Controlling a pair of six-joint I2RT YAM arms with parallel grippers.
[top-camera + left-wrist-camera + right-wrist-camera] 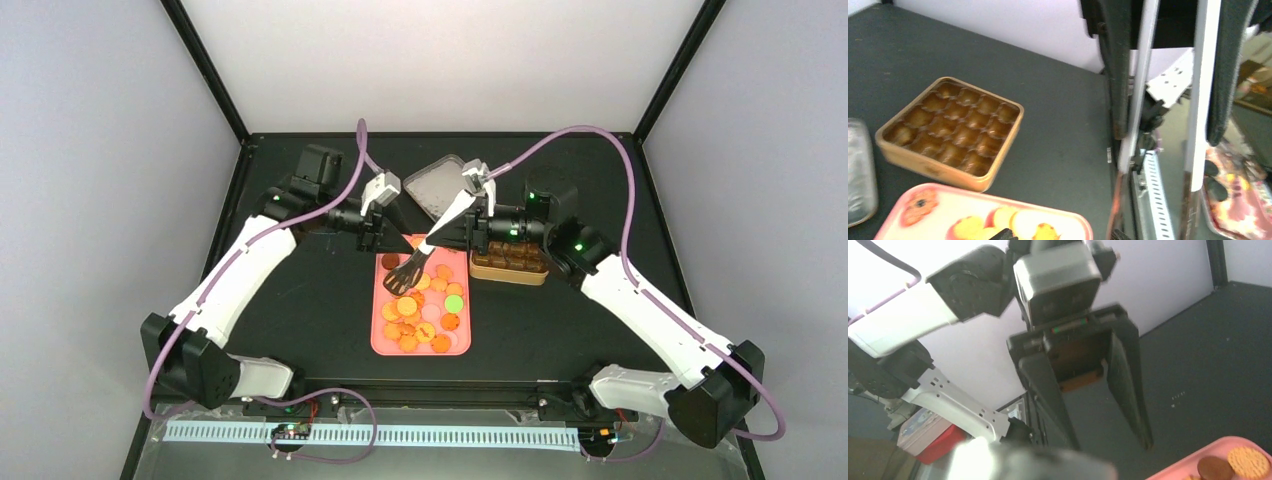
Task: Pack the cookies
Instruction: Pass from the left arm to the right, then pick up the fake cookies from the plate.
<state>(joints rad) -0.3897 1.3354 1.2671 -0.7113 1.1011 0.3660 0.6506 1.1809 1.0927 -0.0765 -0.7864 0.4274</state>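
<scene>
The cookies (420, 310) are lying in a loose heap in the pink tray (378, 280), which is sitting at the middle of the black table (300, 300). Most are showing orange-golden, with one green cookie (455, 301) near the right side and one dark brown cookie (390, 261) at the far left corner. The black head of the metal tongs (440, 230) is hanging over the far end of the heap; whether it is touching a cookie cannot be told.

The compartment box (508, 262) is sitting just beside the tray's far right corner, its square cups showing their glossy amber lining. A clear plastic lid (438, 185) is lying beyond the tray, near the back of the table.

The right gripper (450, 235) is reaching in over the box, its jaws closing on the tongs' tilted handle and holding it up. The left gripper (1110, 440) is hovering beside the tray's far left corner, its jaws standing apart and gripping nothing.
</scene>
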